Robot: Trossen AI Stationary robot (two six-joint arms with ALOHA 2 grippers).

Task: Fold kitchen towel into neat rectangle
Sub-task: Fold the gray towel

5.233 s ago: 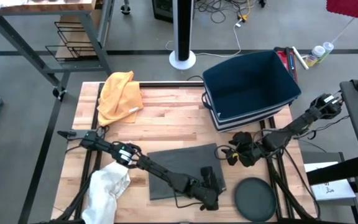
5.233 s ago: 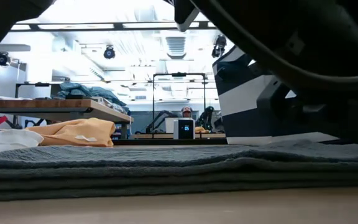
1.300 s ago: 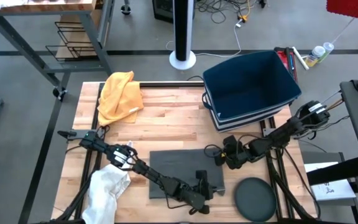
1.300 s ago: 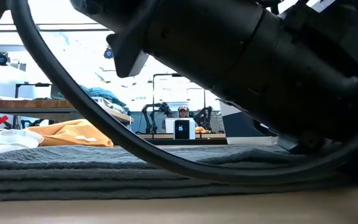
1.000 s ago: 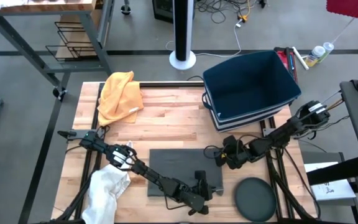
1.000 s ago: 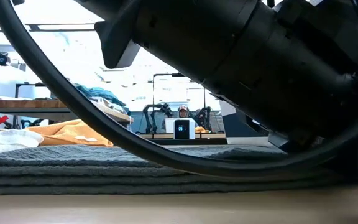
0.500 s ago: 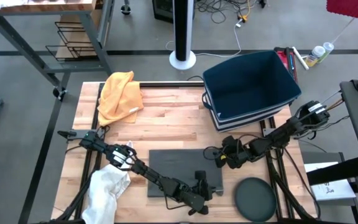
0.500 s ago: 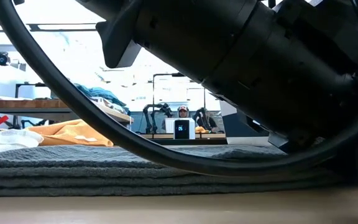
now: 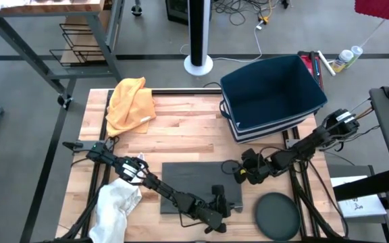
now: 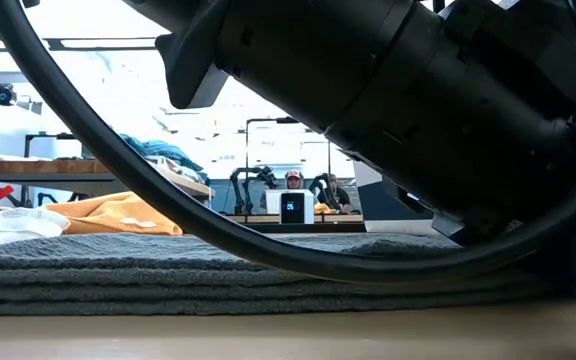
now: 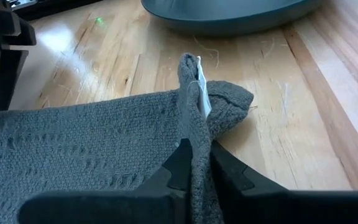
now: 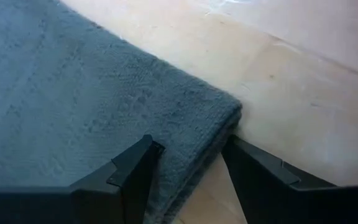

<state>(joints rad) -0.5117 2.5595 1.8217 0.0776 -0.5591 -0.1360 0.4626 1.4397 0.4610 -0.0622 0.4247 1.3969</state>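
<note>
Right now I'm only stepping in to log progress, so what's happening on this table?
Two robot arms are folding a grey towel on the wooden table. The left gripper has its jaws pinched shut on one near corner, lifting it into a peak. The right gripper straddles the far right corner with its jaws open. An orange cloth, a white cloth and a blue bin lie aside.

A crumpled orange cloth (image 9: 130, 104) lies at the far left of the wooden desk (image 9: 181, 131). A white cloth (image 9: 117, 202) hangs over the near left edge. A dark blue bin (image 9: 272, 94) sits at the far right, and a round dark lid (image 9: 277, 216) lies near the front right corner.
</note>
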